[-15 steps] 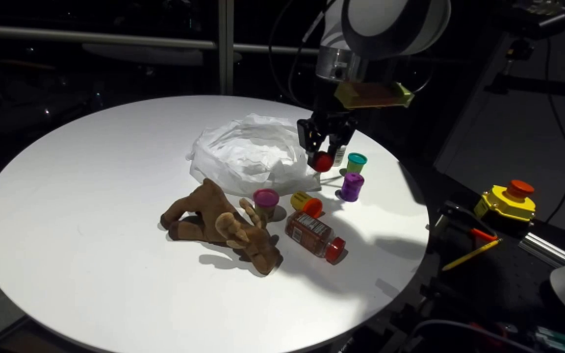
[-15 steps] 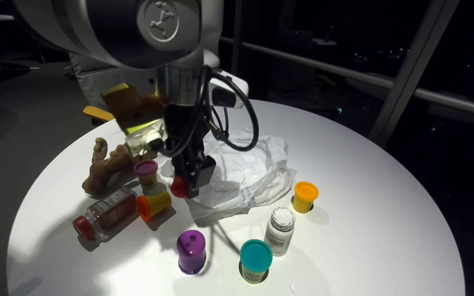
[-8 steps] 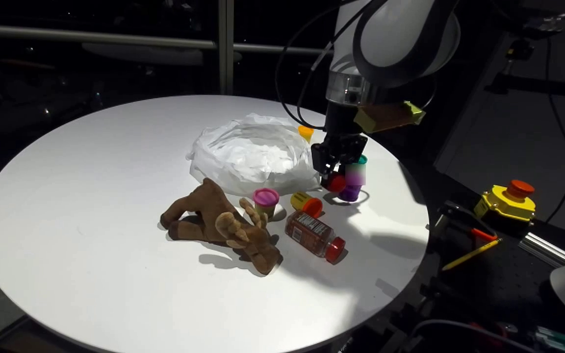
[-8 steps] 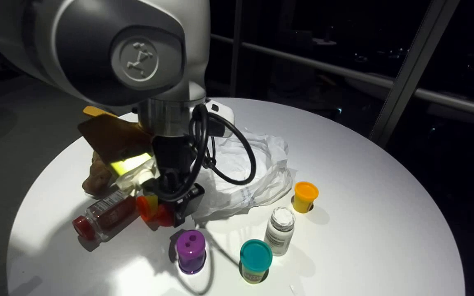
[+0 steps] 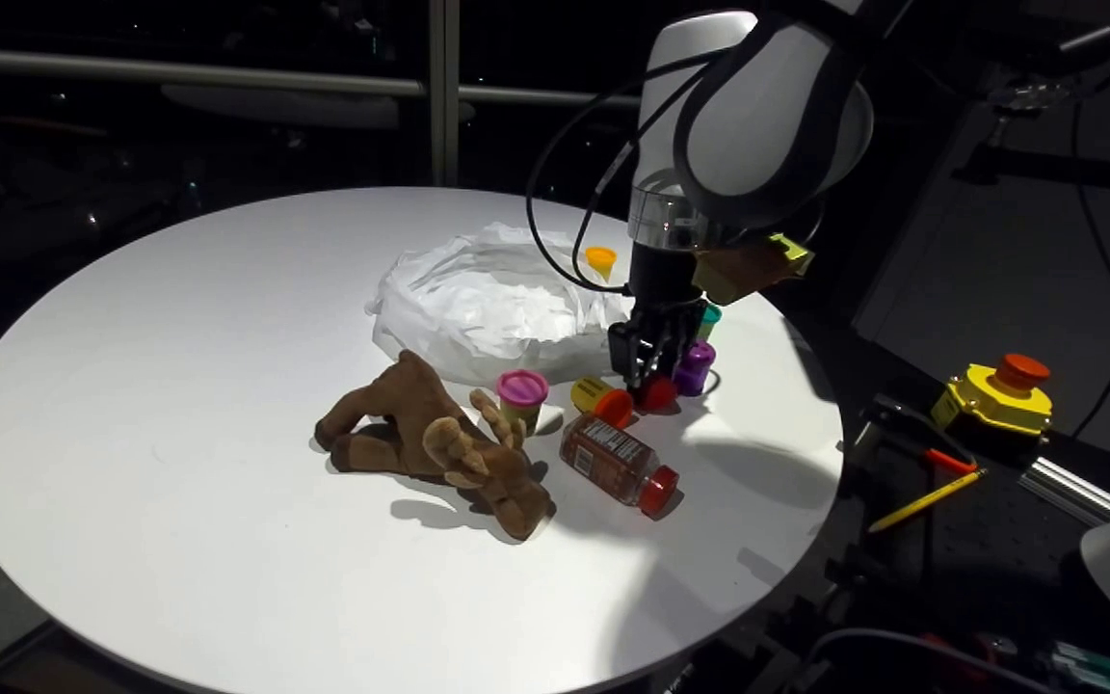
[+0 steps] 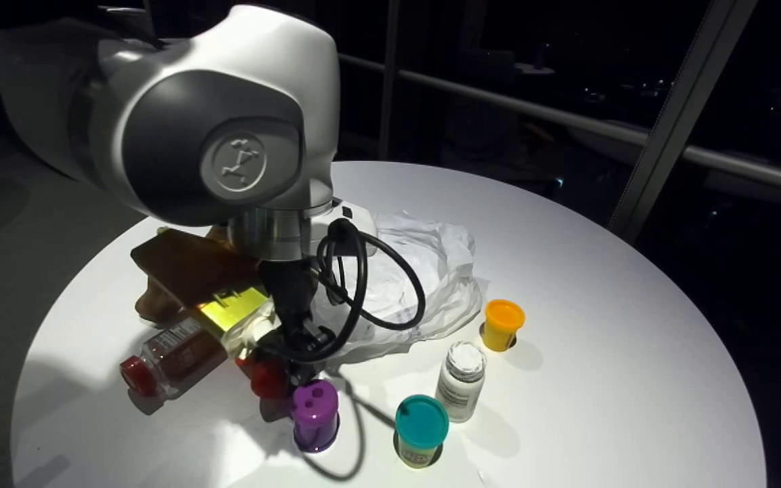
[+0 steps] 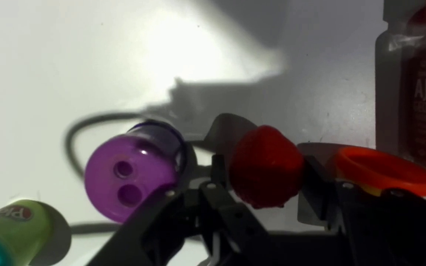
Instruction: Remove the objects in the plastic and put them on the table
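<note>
A red strawberry-like piece (image 7: 266, 166) sits low at the table (image 5: 179, 482), close against its own shadow. My gripper (image 7: 264, 165) stands around it, open: a thin gap shows on the left side, while the right finger lies against or very near it. The plastic (image 5: 488, 299) is a wrinkled whitish bag behind the gripper. In front of the bag lies the brown plush animal (image 5: 410, 424). A purple container (image 7: 131, 177) stands left of the fingers in the wrist view; a toppled yellow tub with an orange lid (image 7: 386, 170) is close on the right.
Near the plush are a pink-lidded tub (image 5: 522, 390) and a lying red-capped bottle (image 5: 613, 463). A teal-lidded tub (image 6: 422, 427), a white bottle (image 6: 461, 383) and an orange tub (image 6: 503, 325) stand beyond the purple container, towards the table's edge.
The gripper has come down from above the table beside the bag, carrying the red piece to a spot between the purple container and the yellow tub. Its fingers have parted a little.
</note>
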You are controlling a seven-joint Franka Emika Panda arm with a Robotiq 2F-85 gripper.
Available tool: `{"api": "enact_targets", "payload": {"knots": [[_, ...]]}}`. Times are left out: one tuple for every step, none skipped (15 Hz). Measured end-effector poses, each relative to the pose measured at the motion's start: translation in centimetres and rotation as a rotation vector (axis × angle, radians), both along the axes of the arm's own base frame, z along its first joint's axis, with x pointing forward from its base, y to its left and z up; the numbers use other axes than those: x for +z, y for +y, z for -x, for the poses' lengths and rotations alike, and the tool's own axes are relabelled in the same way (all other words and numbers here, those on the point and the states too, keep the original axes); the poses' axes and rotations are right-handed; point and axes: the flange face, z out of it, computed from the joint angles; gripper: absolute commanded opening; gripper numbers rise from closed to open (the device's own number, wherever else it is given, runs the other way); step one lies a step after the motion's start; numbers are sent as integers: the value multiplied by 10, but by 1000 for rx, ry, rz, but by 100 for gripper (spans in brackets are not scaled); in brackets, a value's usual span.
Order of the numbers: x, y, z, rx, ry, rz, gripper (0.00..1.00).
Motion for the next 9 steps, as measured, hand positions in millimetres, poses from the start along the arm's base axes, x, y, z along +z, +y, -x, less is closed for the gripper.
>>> {"api": "enact_targets", "payload": {"knots": [[2,-1,-1,3,-12,0,95],[8,-2,-3,5,-32,-1,100],[16,-4,-5,1,-53,-5,100],[27,-7,-7,-7,-77,-11,100],[41,-10,-9,-26,-103,-21,100],[59,-14,-11,-51,-123,-34,100],[77,-18,-10,-77,-125,-47,100],[97,-22,-10,-99,-111,-56,100],[117,-25,-8,-120,-92,-64,100]]}}
